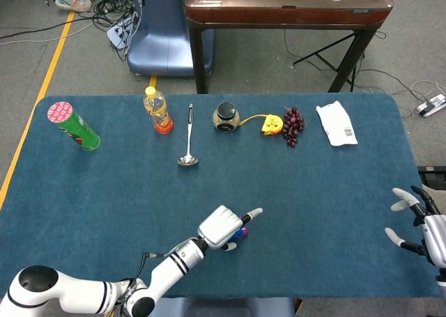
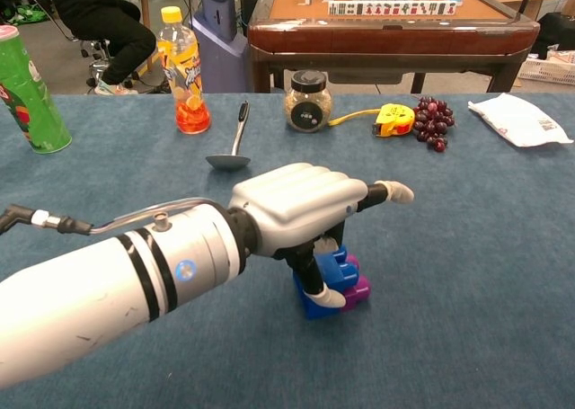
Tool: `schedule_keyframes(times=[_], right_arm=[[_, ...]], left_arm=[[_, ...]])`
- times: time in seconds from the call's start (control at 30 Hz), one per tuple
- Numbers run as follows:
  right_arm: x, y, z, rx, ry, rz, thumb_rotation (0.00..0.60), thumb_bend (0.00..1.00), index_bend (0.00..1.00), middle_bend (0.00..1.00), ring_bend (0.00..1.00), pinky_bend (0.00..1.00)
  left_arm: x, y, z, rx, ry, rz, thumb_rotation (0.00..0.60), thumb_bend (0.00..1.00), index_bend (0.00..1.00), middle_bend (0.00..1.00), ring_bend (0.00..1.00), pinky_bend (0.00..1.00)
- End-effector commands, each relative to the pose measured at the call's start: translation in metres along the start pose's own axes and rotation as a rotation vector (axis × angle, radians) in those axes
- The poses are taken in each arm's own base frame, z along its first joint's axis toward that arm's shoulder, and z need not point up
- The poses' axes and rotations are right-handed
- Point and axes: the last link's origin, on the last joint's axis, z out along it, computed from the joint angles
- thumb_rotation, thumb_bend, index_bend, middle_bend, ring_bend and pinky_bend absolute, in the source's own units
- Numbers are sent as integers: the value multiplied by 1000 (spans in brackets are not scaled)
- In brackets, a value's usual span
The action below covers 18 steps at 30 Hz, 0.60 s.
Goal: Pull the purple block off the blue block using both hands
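The blue block (image 2: 329, 267) stands near the table's front edge with the purple block (image 2: 358, 288) stuck to its right side. In the head view only a bit of the purple block (image 1: 242, 232) shows. My left hand (image 2: 297, 206) sits over the pair. Its thumb presses the blue block's near face, its other fingers curl over the top, and one finger points right. The same left hand (image 1: 224, 226) covers the blocks in the head view. My right hand (image 1: 419, 223) hovers at the table's right edge, fingers spread, holding nothing, far from the blocks.
Along the back of the blue table (image 1: 334, 191) stand a green can (image 1: 74, 126), an orange drink bottle (image 1: 158, 110), a ladle (image 1: 188, 139), a jar (image 1: 226, 116), a yellow tape measure (image 1: 272, 124), grapes (image 1: 293, 125) and a white packet (image 1: 336, 124).
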Motion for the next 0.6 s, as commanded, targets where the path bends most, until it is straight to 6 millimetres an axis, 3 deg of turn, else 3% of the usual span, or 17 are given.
schedule_keyframes(times=[0.03,0.6], right_arm=[[0,0,0,1,0,3,600,174,208,440,376,590],[-3,0,0,-1,-5,12,600,174,208,441,376,590]], left_arm=[[-2,-3,1,17,6,2,600,0,87,1000,1000,1000],[-8,-42,-14,130,-2,53,600,0,89,1000,1000,1000]])
